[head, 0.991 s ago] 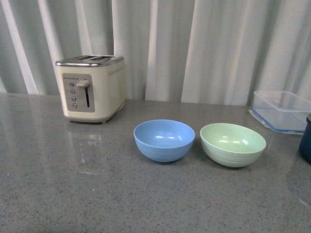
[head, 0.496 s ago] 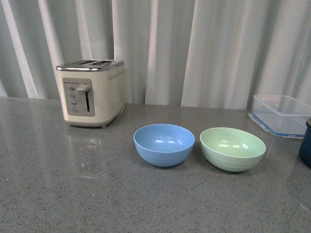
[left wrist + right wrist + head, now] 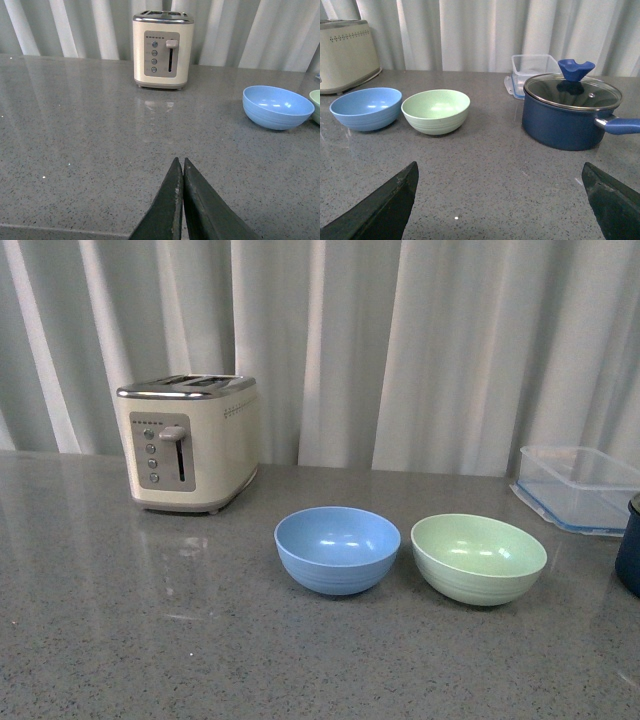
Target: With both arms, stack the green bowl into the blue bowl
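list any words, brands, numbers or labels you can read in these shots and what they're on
Nothing here can be read as text.
toaster: a row of tiny marks above the buttons on its front panel, too small to read.
blue bowl, green bowl, pot, clear container: no print or label shows.

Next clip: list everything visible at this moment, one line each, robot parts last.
toaster: 1, cream with silver top, back left of counter
blue bowl: 1, light blue, middle of counter, empty
green bowl: 1, pale green, beside the blue bowl on its right, empty
container: 1, clear plastic, back right
pot: 1, navy, glass lid, far right
counter: 1, grey speckled
curtain: white, behind the counter
left fingers: 2, black, closed together
right fingers: 2, black, spread wide
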Robot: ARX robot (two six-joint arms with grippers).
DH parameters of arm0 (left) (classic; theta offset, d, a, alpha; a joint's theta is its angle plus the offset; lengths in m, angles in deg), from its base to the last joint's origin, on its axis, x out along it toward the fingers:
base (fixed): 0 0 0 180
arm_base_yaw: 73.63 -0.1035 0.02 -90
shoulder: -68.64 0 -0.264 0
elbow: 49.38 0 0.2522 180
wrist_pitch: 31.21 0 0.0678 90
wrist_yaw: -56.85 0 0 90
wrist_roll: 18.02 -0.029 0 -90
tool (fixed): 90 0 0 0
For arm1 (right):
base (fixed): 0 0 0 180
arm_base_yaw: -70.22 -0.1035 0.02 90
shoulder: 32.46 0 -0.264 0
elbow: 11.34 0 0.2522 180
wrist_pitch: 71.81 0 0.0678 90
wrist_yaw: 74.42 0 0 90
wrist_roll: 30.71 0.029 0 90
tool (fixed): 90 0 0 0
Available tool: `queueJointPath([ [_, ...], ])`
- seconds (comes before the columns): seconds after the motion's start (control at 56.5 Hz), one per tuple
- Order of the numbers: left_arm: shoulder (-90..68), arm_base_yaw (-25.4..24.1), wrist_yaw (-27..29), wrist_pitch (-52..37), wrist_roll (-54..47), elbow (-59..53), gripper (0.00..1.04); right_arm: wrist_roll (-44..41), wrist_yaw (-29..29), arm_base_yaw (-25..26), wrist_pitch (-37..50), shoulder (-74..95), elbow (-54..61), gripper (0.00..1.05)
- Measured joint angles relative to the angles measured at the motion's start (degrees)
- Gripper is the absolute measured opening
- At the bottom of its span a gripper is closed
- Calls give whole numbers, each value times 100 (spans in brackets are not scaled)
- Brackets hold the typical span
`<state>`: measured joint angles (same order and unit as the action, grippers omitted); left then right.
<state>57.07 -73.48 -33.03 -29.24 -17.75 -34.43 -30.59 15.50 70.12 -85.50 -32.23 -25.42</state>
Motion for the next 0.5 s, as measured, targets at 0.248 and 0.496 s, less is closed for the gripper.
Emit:
queueJointPath([
  [0.248,957,0,-9,1121,0,0,4,2,2,0,0,0,0,95],
  [0.496,1134,0,-9,1174,0,0,10,2,0,0,0,0,0,95],
])
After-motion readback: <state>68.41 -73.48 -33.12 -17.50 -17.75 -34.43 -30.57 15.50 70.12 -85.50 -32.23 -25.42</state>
